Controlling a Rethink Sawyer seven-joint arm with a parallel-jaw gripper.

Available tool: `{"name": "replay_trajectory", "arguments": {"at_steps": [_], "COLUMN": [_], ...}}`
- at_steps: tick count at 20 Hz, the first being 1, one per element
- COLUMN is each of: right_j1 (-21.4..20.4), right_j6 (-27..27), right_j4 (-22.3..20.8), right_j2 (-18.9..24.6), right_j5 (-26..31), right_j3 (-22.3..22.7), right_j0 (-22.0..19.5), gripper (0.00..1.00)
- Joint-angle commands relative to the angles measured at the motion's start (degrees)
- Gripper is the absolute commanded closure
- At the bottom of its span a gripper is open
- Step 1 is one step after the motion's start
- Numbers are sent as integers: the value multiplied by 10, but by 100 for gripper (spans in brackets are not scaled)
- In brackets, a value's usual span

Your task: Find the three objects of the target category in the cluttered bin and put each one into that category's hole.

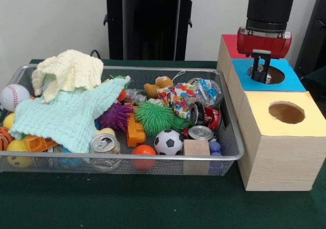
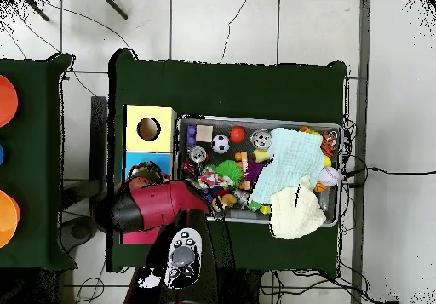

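End effector (image 1: 261,72) hangs at the blue hole (image 1: 275,75), upper right; whether its fingers grip anything, I cannot tell. Remaining targets probably sit in the bin (image 1: 230,137), where the cloths (image 1: 69,111) could hide them.

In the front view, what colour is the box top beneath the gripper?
Blue: the gripper hangs over the hole in the blue box top. Front view shows it best.

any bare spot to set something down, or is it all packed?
Bin is packed: cloths, balls and cans leave no open floor. Free patches: green tablecloth in front of the bin and the wooden boxes, and the yellow box top around its hole. The tool hangs over the blue box's hole.
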Motion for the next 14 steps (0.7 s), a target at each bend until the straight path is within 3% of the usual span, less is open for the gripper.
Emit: {"name": "replay_trajectory", "arguments": {"at_steps": [1, 4, 6, 14], "right_j1": [-1, 0, -7, -17], "right_j6": [-16, -7, -2, 10], "right_j4": [-52, -51, -52, -45], "right_j2": [40, 41, 20, 31], "right_j5": [12, -2, 27, 31], "right_j3": [20, 22, 14, 29], "right_j0": [-31, -30, -8, -16], "gripper": [0, 0, 0, 0]}}
